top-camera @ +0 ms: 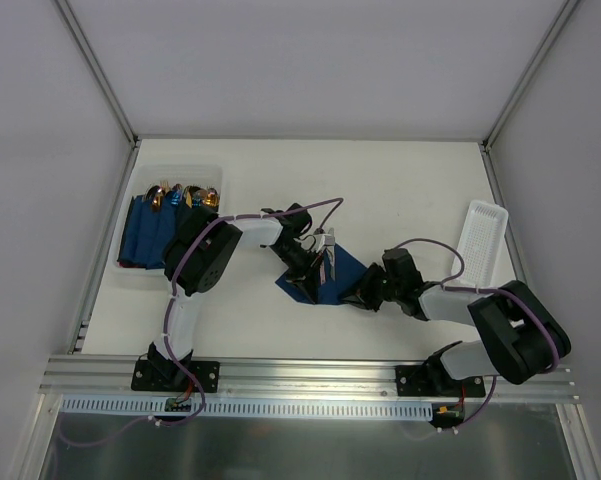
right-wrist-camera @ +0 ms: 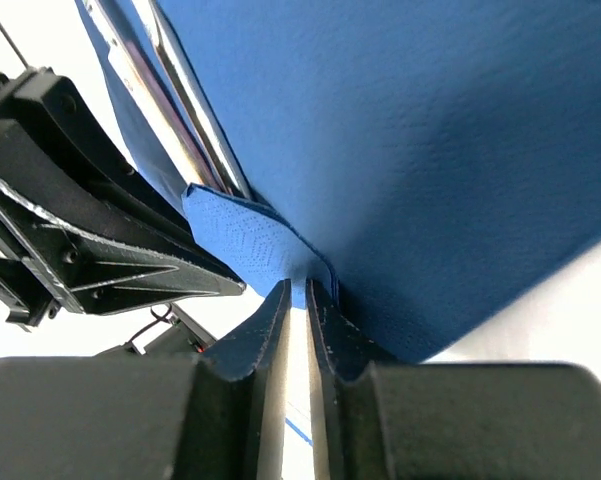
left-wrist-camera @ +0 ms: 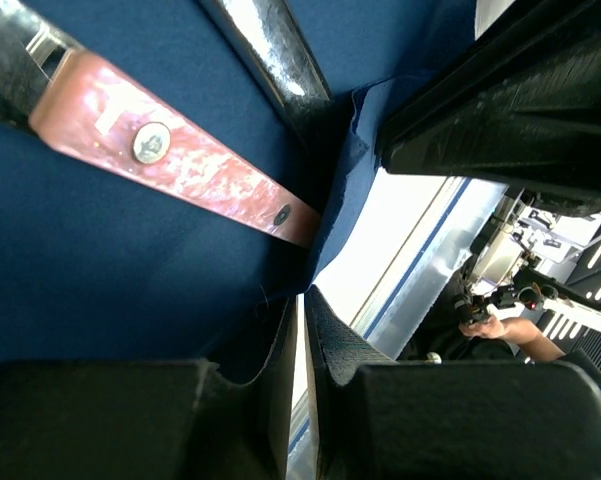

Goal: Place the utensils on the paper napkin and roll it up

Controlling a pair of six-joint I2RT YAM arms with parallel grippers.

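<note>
Several utensils (left-wrist-camera: pixel 180 160) on napkin (left-wrist-camera: pixel 100 280), mid-tabletop (top-camera: pixel 400 190) | step: rolling begun | left claw (left-wrist-camera: pixel 302 300) pinches napkin edge | right claw (right-wrist-camera: pixel 302 290) near-closed at folded corner, grip unclear | next: fold over utensils, evenly

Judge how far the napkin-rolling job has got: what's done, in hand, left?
Done: the utensils lie on the paper napkin. In hand: the left pincer and right pincer, jaws nearly together, sit at a folded-up napkin edge; a firm grip can't be confirmed. Left: the napkin is mostly flat, so the rolling itself remains.
</note>
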